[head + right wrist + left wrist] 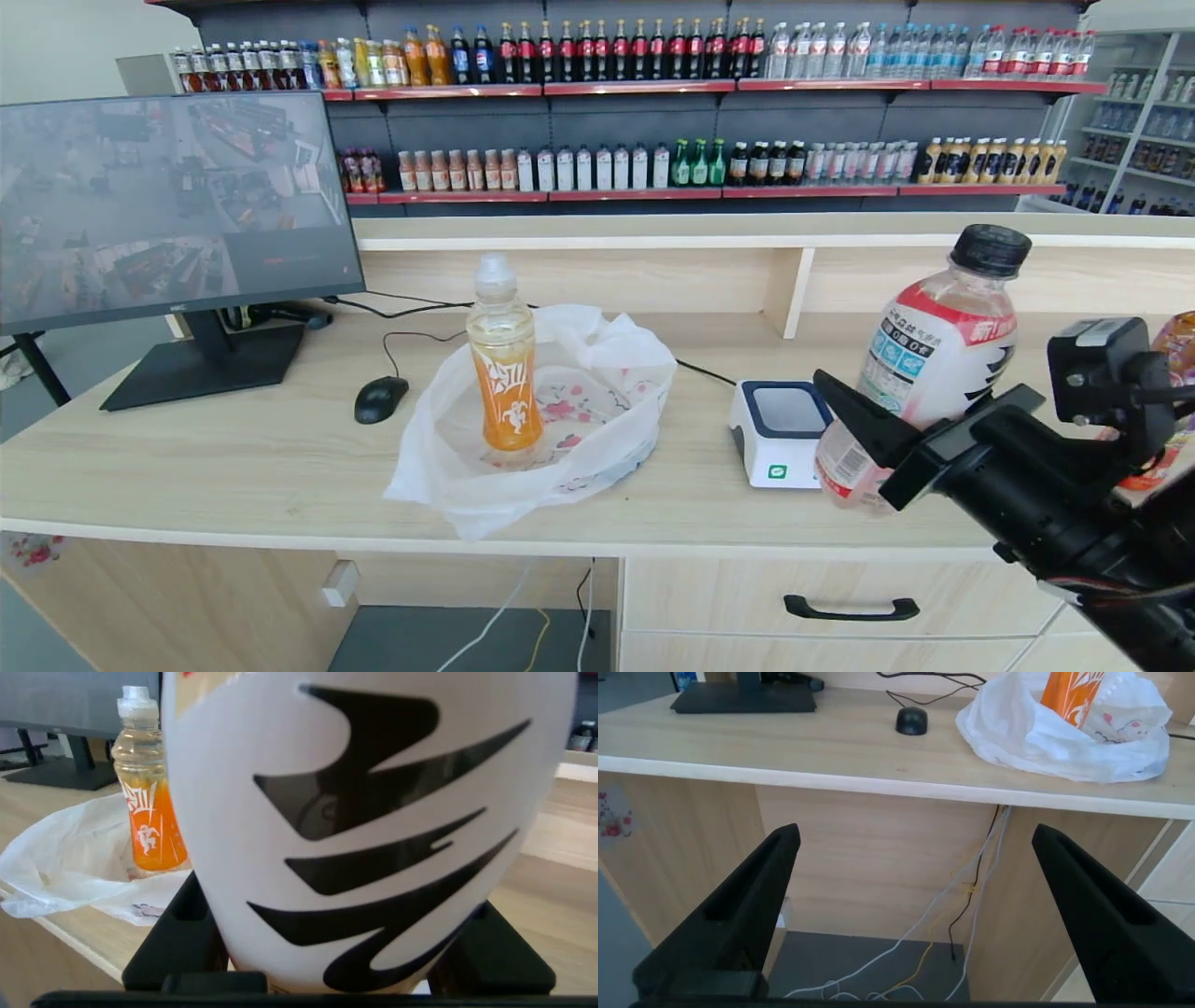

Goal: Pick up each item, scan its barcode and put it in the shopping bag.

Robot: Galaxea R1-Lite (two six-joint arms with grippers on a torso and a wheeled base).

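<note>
counter (233,467) of wood, shopping bag (618,366) on it, drink shelves (635,89) behind

We see open counter (233,467) left of the shopping bag (616,359); the upright orange bottle (505,392) blocks its middle, and the scanner (780,434) stands at its right.

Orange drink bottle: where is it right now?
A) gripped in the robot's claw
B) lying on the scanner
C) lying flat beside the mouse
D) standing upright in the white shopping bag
D: the orange drink bottle stands upright inside the open white shopping bag on the counter, while the right gripper holds a different, white-labelled bottle.
</note>
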